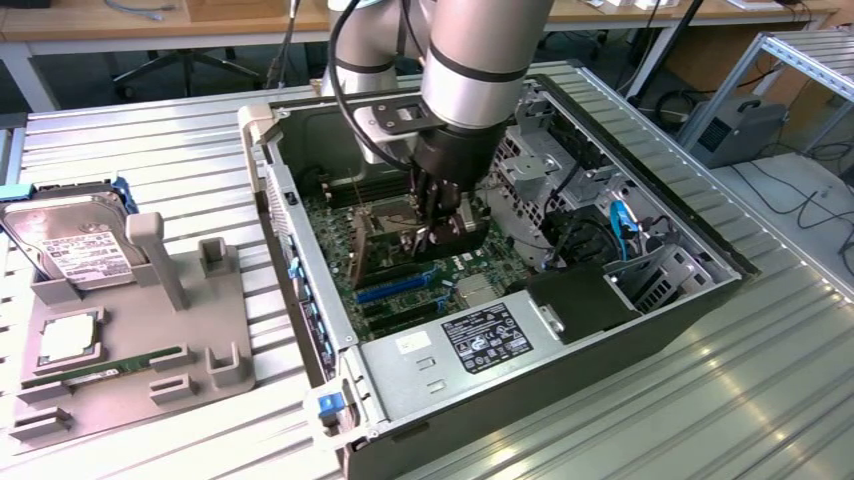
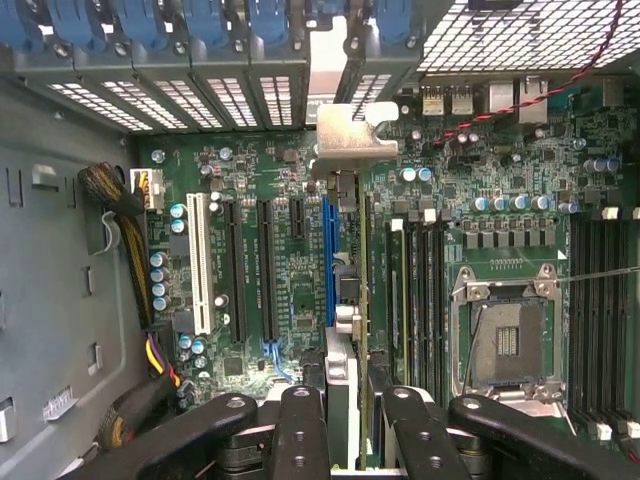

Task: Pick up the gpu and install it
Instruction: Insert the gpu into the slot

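While the fingers (image 2: 300,432) pinch the gpu (image 2: 343,375) edge-on inside the computer case (image 1: 400,370), the card stands right along the blue PCIe slot (image 2: 328,250) on the motherboard (image 2: 250,170); whether it touches I cannot tell. Seating it well, I judge, means holding it upright, parallel to that slot, its silver bracket (image 2: 352,130) lined up with the rear opening, and pushing evenly.

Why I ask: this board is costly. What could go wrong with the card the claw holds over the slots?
The gpu in the claw could miss the blue slot and strike nearby capacitors. Its bracket might snag on the case's rear slot covers.
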{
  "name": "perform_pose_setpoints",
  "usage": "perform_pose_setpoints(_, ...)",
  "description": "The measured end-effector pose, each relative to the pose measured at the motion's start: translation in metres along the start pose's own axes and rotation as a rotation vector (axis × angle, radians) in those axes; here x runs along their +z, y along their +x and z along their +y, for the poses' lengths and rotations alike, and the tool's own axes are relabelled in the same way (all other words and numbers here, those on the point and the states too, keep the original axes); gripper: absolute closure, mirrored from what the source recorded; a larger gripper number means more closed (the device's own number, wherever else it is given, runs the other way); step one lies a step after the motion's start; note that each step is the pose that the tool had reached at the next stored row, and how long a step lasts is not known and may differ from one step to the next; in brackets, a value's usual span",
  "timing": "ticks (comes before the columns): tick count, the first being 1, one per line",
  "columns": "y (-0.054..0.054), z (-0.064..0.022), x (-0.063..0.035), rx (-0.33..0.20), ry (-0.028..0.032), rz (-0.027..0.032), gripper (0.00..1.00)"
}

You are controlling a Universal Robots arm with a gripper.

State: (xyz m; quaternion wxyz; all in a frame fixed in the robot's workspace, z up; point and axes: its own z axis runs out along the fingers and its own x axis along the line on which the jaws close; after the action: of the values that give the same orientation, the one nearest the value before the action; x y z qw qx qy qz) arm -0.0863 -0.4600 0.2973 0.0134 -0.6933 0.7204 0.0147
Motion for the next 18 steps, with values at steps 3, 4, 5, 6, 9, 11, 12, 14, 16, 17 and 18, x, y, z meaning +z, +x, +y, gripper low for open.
perform_pose_setpoints(3,0.000,0.0008,0.0000,0.000,0.0000,0.0000,0.73)
perform_pose_setpoints(4,0.000,0.0012,0.0000,0.000,-0.0001,0.0000,0.73)
perform_pose_setpoints(5,0.000,0.0021,0.0000,0.000,-0.0001,0.0000,0.73)
perform_pose_setpoints(6,0.000,0.0025,0.0000,0.000,0.0000,0.0000,0.73)
perform_pose_setpoints(9,0.000,0.0043,0.0001,0.000,0.0000,0.0000,0.73)
perform_pose_setpoints(11,0.000,0.0057,0.0001,0.000,-0.0001,0.0000,0.73)
perform_pose_setpoints(12,0.000,0.0062,0.0001,0.000,0.0000,0.0000,0.73)
perform_pose_setpoints(14,0.000,0.0075,0.0002,0.000,0.0000,0.0000,0.73)
perform_pose_setpoints(16,0.001,0.0094,0.0004,0.000,0.0000,0.0002,0.73)
perform_pose_setpoints(17,0.001,0.0102,0.0004,0.000,-0.0001,0.0003,0.73)
perform_pose_setpoints(18,0.001,0.0110,0.0005,0.000,0.0000,0.0003,0.73)
